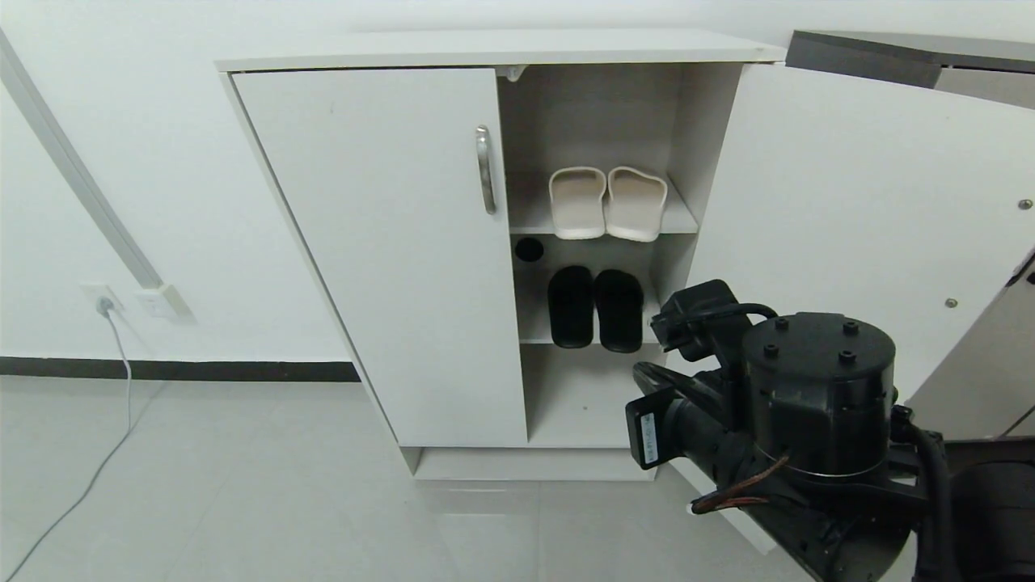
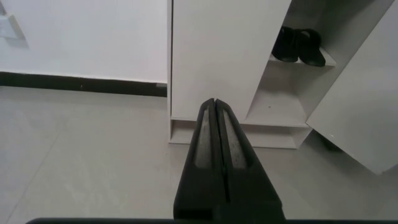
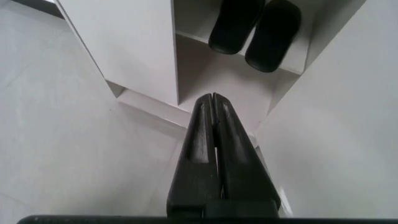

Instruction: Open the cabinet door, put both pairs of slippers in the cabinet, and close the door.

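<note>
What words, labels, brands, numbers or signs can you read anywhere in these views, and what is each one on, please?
No text can be read.
One white sticker on the right arm: it carries dark print, too small to read.
The cabinet, white slippers, black slippers and wall socket: no text, number or sign visible.

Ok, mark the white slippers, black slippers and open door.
white slippers (image 1: 577, 202), head view, left slipper's upper.
black slippers (image 1: 571, 307), head view, left slipper's upper.
open door (image 1: 849, 218), head view, inner face.
</note>
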`<state>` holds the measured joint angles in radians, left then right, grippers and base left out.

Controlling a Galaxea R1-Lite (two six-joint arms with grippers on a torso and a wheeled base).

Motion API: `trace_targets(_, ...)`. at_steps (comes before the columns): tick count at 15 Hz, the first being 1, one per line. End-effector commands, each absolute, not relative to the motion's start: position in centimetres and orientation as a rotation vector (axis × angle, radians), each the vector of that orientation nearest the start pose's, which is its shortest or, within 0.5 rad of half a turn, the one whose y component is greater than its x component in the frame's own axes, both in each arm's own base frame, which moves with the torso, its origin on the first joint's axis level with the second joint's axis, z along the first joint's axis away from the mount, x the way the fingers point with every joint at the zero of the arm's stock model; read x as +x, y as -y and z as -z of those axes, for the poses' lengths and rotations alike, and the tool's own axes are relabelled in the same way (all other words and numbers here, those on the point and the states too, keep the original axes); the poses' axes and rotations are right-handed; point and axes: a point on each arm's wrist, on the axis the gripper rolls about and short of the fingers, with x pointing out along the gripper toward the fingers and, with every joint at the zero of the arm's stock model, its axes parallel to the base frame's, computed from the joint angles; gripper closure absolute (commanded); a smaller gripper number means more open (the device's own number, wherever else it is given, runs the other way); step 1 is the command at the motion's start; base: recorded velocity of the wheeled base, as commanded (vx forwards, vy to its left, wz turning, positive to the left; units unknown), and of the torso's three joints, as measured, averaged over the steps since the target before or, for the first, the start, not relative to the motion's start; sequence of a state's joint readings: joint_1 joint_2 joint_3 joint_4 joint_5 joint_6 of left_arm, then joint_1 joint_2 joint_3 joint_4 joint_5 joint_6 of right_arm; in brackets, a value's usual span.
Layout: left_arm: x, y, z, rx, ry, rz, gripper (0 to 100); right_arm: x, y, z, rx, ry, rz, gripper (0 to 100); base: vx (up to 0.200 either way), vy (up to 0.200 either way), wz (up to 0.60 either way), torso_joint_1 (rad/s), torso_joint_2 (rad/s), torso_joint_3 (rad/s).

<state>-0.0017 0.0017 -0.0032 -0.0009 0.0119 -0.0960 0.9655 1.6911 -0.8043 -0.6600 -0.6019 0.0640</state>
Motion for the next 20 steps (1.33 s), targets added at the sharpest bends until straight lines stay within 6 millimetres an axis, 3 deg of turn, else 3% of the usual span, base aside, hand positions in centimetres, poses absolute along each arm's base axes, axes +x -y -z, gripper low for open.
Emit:
trace_targets(1, -2.28, -0.03, -7.66, -0.097, 0.002, -0.011, 100, 18.22, -24.14, -18.58, -0.102, -0.178, -0.358, 100, 0.0, 0.0, 0.0, 0.007, -0.26, -0.29)
trace_targets(8, -2.29, -0.03, -7.65, -0.097, 0.004, -0.011, 100, 18.31, -24.19, -18.36, -0.107, -0.183, -0.356, 100, 0.0, 0.0, 0.0, 0.054, -0.41, -0.359)
trace_targets(20, -2.28, -0.03, -7.66, -0.098, 0.002, -0.011, 100, 18.25, -24.19, -18.15, -0.114, -0.188, -0.357, 100, 0.0, 0.0, 0.0, 0.158, -0.48, -0.324)
